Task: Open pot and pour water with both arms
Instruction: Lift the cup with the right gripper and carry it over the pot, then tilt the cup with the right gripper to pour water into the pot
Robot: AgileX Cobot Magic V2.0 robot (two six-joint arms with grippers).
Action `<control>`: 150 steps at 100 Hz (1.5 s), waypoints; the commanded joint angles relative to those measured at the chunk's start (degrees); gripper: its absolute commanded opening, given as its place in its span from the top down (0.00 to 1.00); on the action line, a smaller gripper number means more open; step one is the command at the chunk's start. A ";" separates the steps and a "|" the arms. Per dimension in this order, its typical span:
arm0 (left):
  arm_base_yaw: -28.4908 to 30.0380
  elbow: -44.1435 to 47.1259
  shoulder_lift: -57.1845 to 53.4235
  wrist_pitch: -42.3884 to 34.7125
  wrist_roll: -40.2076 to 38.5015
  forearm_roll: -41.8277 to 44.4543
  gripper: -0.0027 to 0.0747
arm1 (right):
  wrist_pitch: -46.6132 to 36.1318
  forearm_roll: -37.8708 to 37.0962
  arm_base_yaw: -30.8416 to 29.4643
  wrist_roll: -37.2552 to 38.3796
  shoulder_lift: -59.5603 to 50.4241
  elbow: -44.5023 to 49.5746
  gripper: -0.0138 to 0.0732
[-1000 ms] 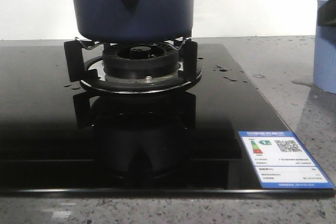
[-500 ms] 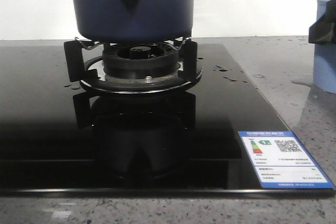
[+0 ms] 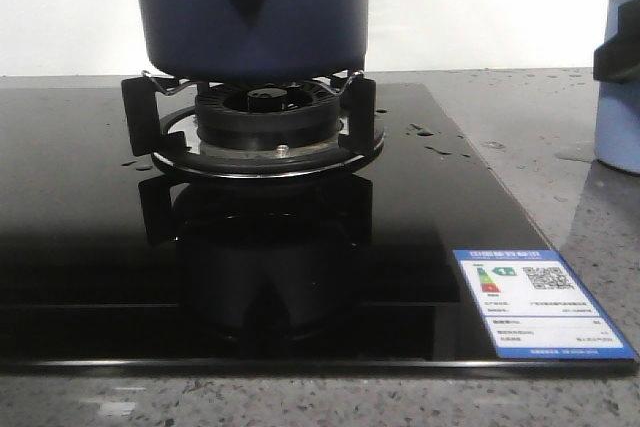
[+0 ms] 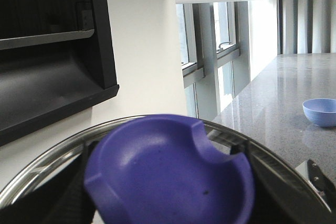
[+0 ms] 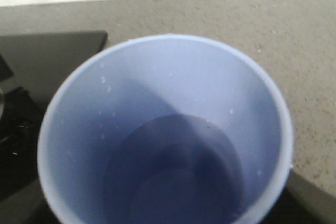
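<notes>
The dark navy pot [image 3: 255,7] stands on the burner [image 3: 265,112]; its top is out of the front view. My left gripper [image 4: 163,203] is shut on the purple-blue knob [image 4: 168,171] of a glass lid with a metal rim [image 4: 42,171]. Dark fingers [image 4: 71,198] show beside the knob. My right gripper [image 3: 617,47] is shut on a pale blue cup [image 3: 620,117] at the right edge, just above the counter. The right wrist view looks down into the cup [image 5: 163,129], which holds water [image 5: 178,171]; the fingers show dark and blurred at the bottom corners there.
A black glass cooktop [image 3: 80,197] carries a blue-and-white label [image 3: 540,302] at its front right corner. Water drops [image 3: 425,132] lie near its right edge. The counter is grey speckled stone [image 3: 560,127]. A small blue bowl [image 4: 320,112] sits on the counter by the windows.
The right gripper has come further into the front view at the cup's side, and the cup has risen slightly off the counter. The pot has not moved.
</notes>
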 commanded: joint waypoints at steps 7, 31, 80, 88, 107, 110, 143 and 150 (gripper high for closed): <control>-0.07 -2.11 -1.81 0.19 -0.54 -5.62 0.59 | -5.07 -4.97 0.04 0.04 -7.31 -2.44 0.63; -0.07 -2.11 -1.81 0.19 -0.54 -5.72 0.59 | 2.99 -9.34 0.04 0.04 -12.16 -9.32 0.64; -0.07 -2.11 -1.81 0.30 -0.54 -6.97 0.59 | 37.82 -12.62 1.86 -1.33 1.38 -42.98 0.64; -0.07 -2.11 -1.81 0.30 -0.54 -7.11 0.59 | 41.78 -12.62 3.43 -2.72 4.74 -48.26 0.64; -0.07 -2.11 -1.81 -0.18 -0.54 -7.22 0.59 | 46.71 -12.62 7.35 -9.42 11.98 -57.50 0.64; -0.07 -2.11 -1.81 -0.18 -0.54 -7.22 0.59 | 46.82 -12.76 7.85 -10.37 12.84 -58.57 0.64; -0.07 -2.11 -1.81 -1.05 -0.54 -8.07 0.59 | 46.86 -21.14 11.28 -16.38 19.59 -66.56 0.64; -0.07 -2.11 -1.81 -1.05 -0.54 -8.07 0.59 | 46.44 -24.44 11.73 -17.20 20.54 -66.86 0.64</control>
